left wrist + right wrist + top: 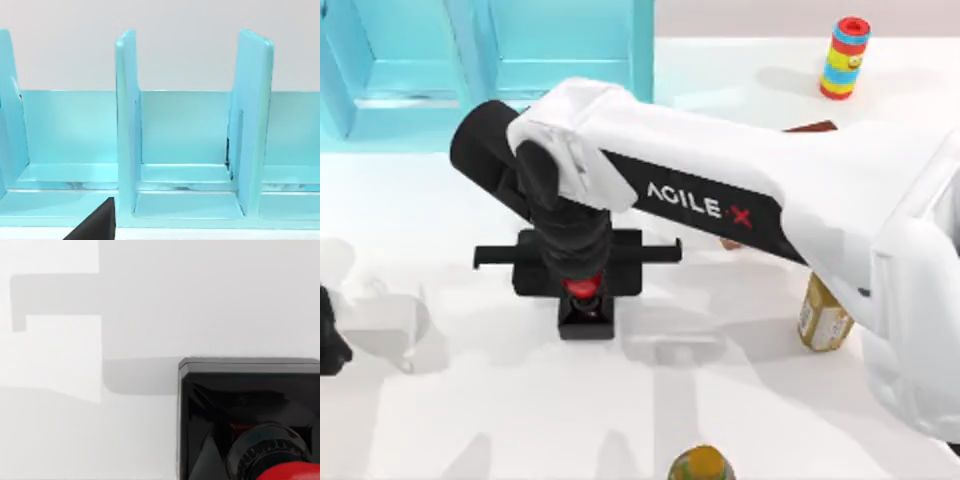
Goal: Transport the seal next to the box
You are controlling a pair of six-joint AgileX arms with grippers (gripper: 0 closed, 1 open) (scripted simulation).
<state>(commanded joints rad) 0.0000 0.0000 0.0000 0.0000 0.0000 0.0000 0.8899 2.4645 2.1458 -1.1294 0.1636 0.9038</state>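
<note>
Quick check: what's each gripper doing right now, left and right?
Left gripper: parked at the table's left edge; fingers cannot be told.
Right gripper: down over the seal near mid-table; whether it grips cannot be told.

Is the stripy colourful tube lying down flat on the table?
No. In the top view the striped tube stands upright near the table's far right, red cap on top.

Bright, even light; soft grey shadows fall on the white table (470, 400).
</note>
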